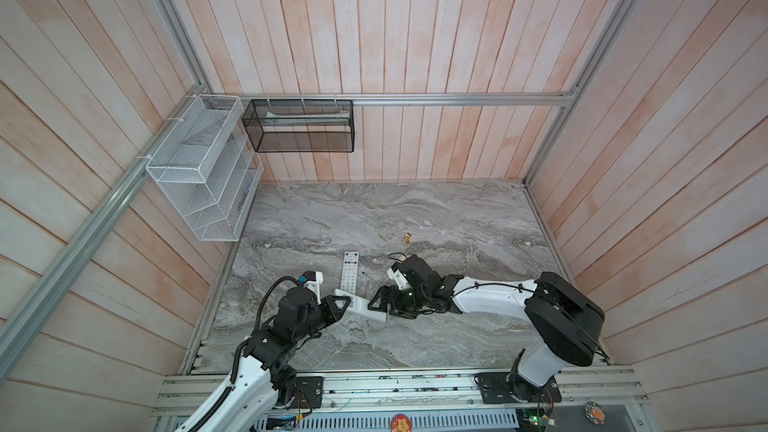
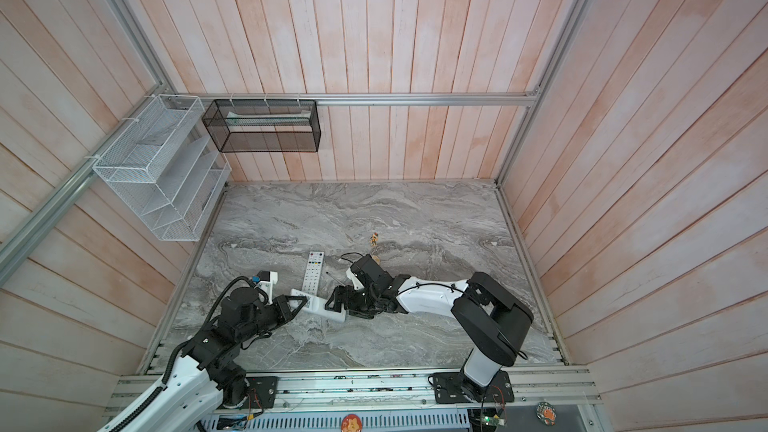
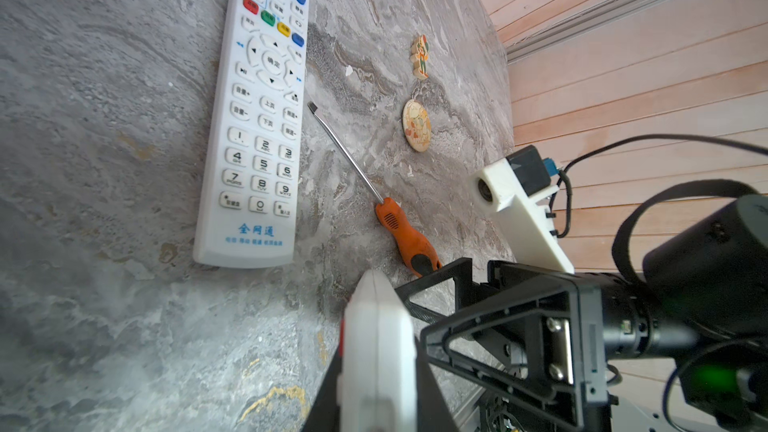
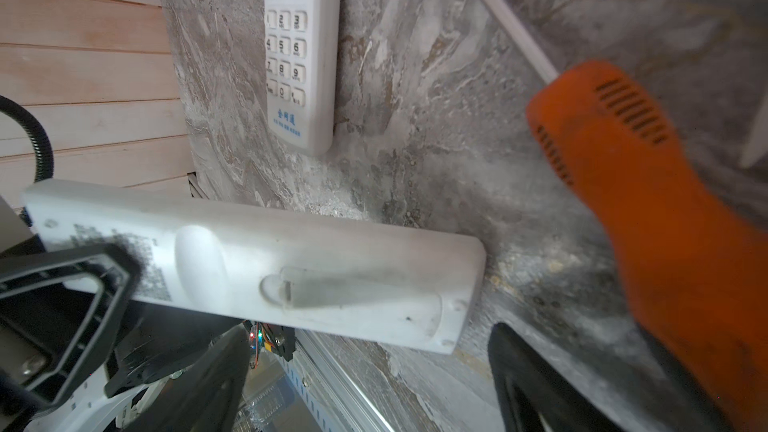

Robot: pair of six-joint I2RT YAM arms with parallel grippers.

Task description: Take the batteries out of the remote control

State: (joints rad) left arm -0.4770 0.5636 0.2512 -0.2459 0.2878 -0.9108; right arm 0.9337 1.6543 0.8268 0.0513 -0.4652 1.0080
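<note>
Desk (image 1: 415, 218) carries the work. At its 10 o'clock hang a white mesh rack (image 1: 195, 168), contents indistinct, and a black mesh basket (image 1: 299, 126) holding something pale, unidentified. Left pincer (image 1: 343, 303) clamps the held remote (image 4: 257, 268) back-up, presenting its closed battery cover (image 4: 353, 297). Right pincer (image 1: 380, 305) closes in, still wide, on the held remote's free end; the screwdriver (image 3: 407, 238) just lies at 3 o'clock of the face-up remote (image 3: 257, 118). Batteries unseen, judged still inside.

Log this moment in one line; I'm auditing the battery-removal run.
left gripper: shut on held remote, cover on | right gripper: open at held remote's free end | batteries: none visible
</note>
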